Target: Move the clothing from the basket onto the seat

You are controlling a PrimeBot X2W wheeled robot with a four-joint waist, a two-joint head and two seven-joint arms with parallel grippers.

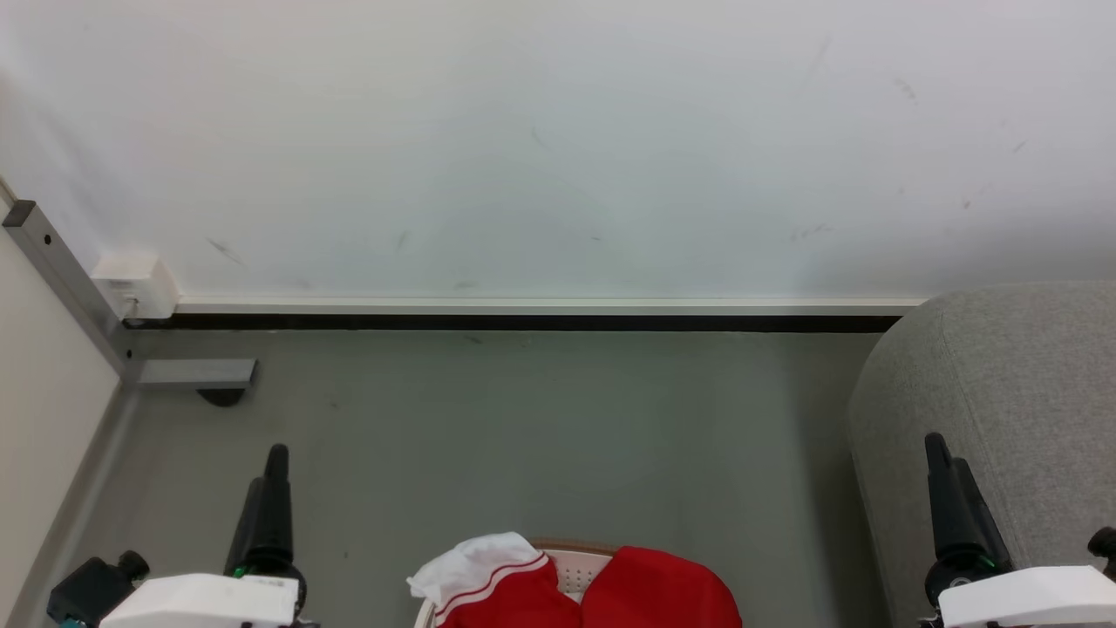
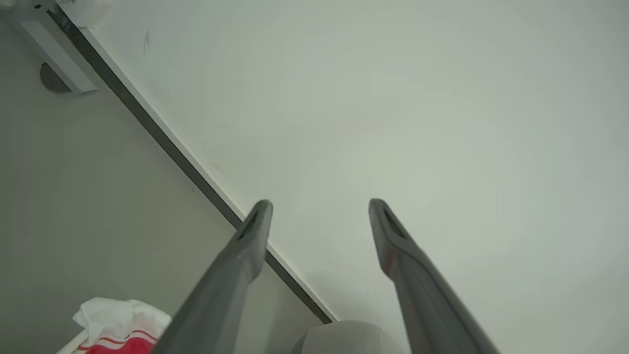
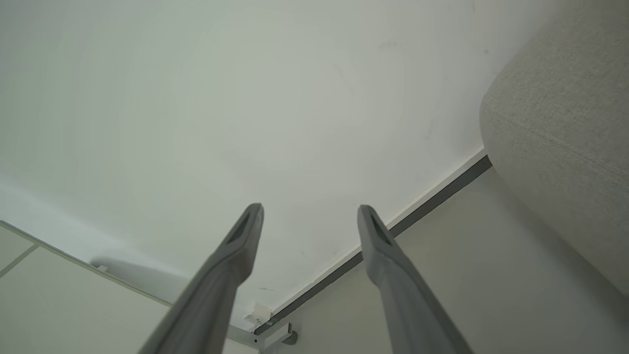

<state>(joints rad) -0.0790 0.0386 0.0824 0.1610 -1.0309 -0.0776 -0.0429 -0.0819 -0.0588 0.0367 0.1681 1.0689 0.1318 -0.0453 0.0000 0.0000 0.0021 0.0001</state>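
Note:
Red clothing (image 1: 645, 593) with a white collar and thin white stripes on its trim fills the cream perforated basket (image 1: 575, 571) on the floor at the bottom centre of the head view. Its collar end (image 2: 118, 324) peeks in at the lower left of the left wrist view. The light-grey seat (image 1: 1011, 392) rises at the right, and its rounded edge (image 3: 565, 123) also shows in the right wrist view. My left gripper (image 1: 272, 462) stands open left of the basket, holding nothing. My right gripper (image 1: 946, 458) is open in front of the seat, also holding nothing.
A white wall with a dark skirting strip (image 1: 523, 321) runs across the back. A grey metal post and foot (image 1: 187, 373) with a white box (image 1: 135, 286) stand in the left corner. Grey floor (image 1: 540, 436) lies between the basket and the wall.

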